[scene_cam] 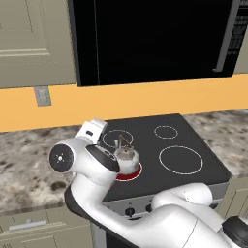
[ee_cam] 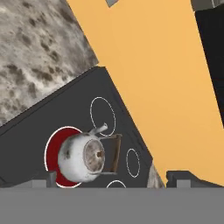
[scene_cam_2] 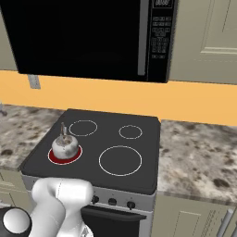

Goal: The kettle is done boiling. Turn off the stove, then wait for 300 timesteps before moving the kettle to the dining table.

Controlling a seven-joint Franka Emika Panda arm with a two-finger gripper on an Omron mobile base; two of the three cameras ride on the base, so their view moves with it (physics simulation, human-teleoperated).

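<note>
Kettle (scene_cam_2: 64,145) sits on the front-left burner (scene_cam_2: 52,157) of the stove (scene_cam_2: 139,152), squarely on the ring. That ring glows red around the kettle's base; the other three rings are plain white outlines on black glass. Read that as the burner being on, so you have not yet done step one.

From the hand view, the kettle (ee_cam: 85,158) shows from above with its wire handle (ee_cam: 116,153) standing upright above the lid and its spout pointing at the neighbouring ring. Red shows on the left side.

Gripper (ee_cam: 111,180): the two finger tips stand far apart at the bottom of the hand view, jaws wide, nothing between them, nothing held. It looks down on the kettle from above, apart from it.

Knobs (scene_cam_2: 112,201) run in a row on the grey front panel below the cooktop. In the left base view the arm (scene_cam: 92,164) folds over the front-left corner of the stove and covers part of that panel. Which knob serves the lit burner, you cannot tell from here.

Around the stove: speckled counter (scene_cam_2: 199,152) on both sides, orange backsplash (scene_cam_2: 115,97), black microwave (scene_cam_2: 83,37) overhead.

Left to do, as judged: turn the knob till the red goes, wait out the pause, then grasp the kettle and carry it to the dining table.
</note>
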